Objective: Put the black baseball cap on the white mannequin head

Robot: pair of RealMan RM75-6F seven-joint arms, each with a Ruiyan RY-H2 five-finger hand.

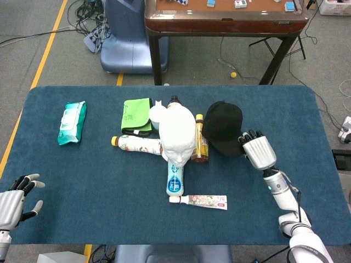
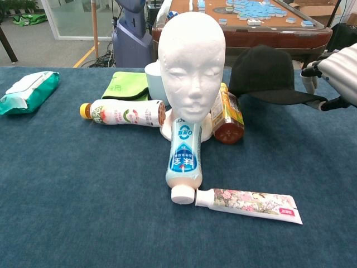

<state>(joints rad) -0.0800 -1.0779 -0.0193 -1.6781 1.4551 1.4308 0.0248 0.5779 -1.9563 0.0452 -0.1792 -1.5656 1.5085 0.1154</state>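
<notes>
The white mannequin head (image 1: 178, 139) stands upright mid-table, facing the near edge, also in the chest view (image 2: 191, 61). The black baseball cap (image 1: 224, 127) is just right of it, lifted off the cloth and tilted, its crown (image 2: 262, 67) toward the mannequin. My right hand (image 1: 259, 152) grips the cap's brim (image 2: 290, 97) at the right edge of the chest view, fingers (image 2: 308, 71) above and thumb below. My left hand (image 1: 16, 200) hangs at the near left corner, fingers spread, holding nothing.
An amber bottle (image 2: 226, 114) lies between mannequin and cap. A white-and-blue bottle (image 2: 184, 162) and a floral tube (image 2: 248, 204) lie in front of the mannequin; another bottle (image 2: 125, 113), green cloth (image 1: 137, 115) and wipes pack (image 1: 72, 121) lie to its left.
</notes>
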